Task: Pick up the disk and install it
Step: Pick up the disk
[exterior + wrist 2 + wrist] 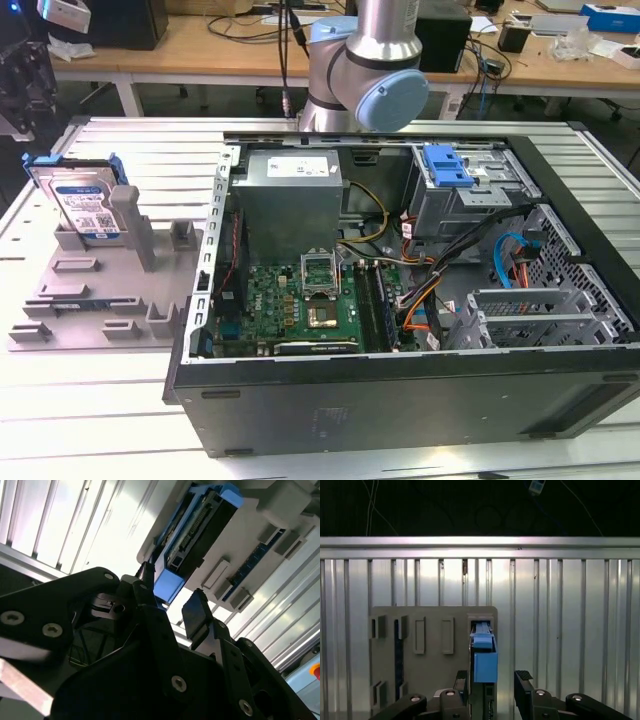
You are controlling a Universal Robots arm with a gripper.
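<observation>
Exterior view, starting at its left: the disk (85, 205) stands on edge in a slot of the grey holder (110, 300), with its label facing the camera and its blue frame showing along the edges. The holder lies on the ribbed metal tabletop (60, 400), just beside the open computer case (400, 400). Inside the case, going toward the exterior view's right, come the grey power supply (290, 195), the green motherboard (290, 310) below it, a bundle of cables (440, 290), and the drive cage with a blue latch (445, 165) on top. The robot arm (375, 60) rises behind the case.

In the first wrist view the gripper (492, 682) is wide open and holds nothing. The blue end of the disk is still below its two dark fingers, which only line up either side of it in the view; both are clearly apart from the frame. The second wrist view shows the same spread fingers (197, 612) lined up either side of the blue end.
</observation>
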